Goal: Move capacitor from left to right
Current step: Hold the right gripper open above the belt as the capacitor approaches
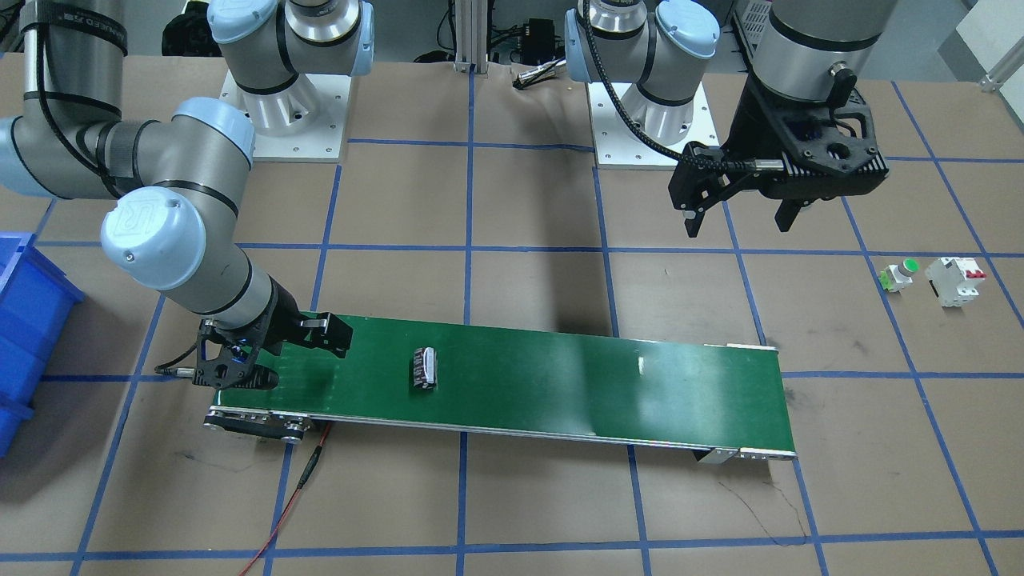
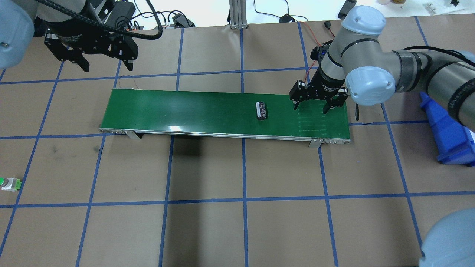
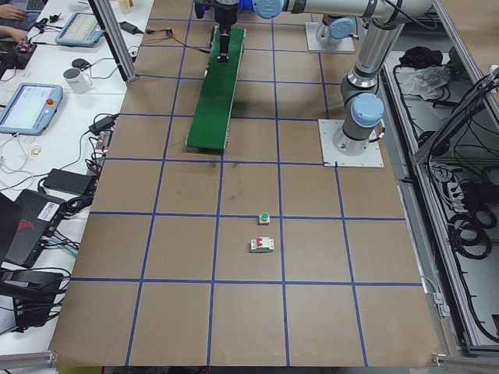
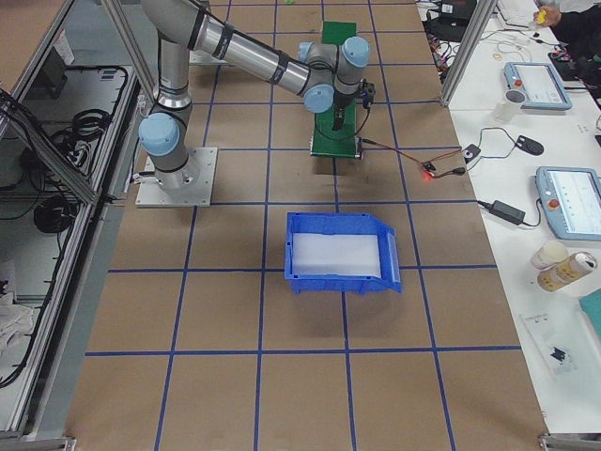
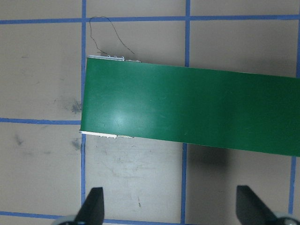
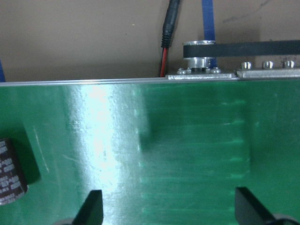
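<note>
**Capacitor on the belt, right-end pickup not yet made**

The capacitor (image 2: pixel 262 110) is seen lying on its side on the green conveyor belt (image 2: pixel 193 111), past the middle toward the right end, and it is touched by neither arm. The right gripper (image 2: pixel 319 107) is held low over the belt's right end, just to the right of the capacitor. Its jaws are spread wide and nothing is held in them. In the right wrist view only bare belt lies between the fingertips, and the capacitor is cut off at that view's left edge. The left gripper (image 2: pixel 97 65) is raised above the table (image 2: pixel 259 222) at the far side of the belt's left end, its jaws likewise wide and empty. A blue bin (image 2: pixel 451 137) stands on the table to the right of the belt.

The step in hand is judged to be the pickup at the right end. Whether the belt is running cannot be told. For the next move the capacitor must be brought between the right jaws, either by the belt or by a short shift of the gripper to the left. The jaws appear to be set across the capacitor's narrow width, so little turning should be needed. As the body is round, it could roll along the belt if nudged, so a centred, low closure is called for.
</note>
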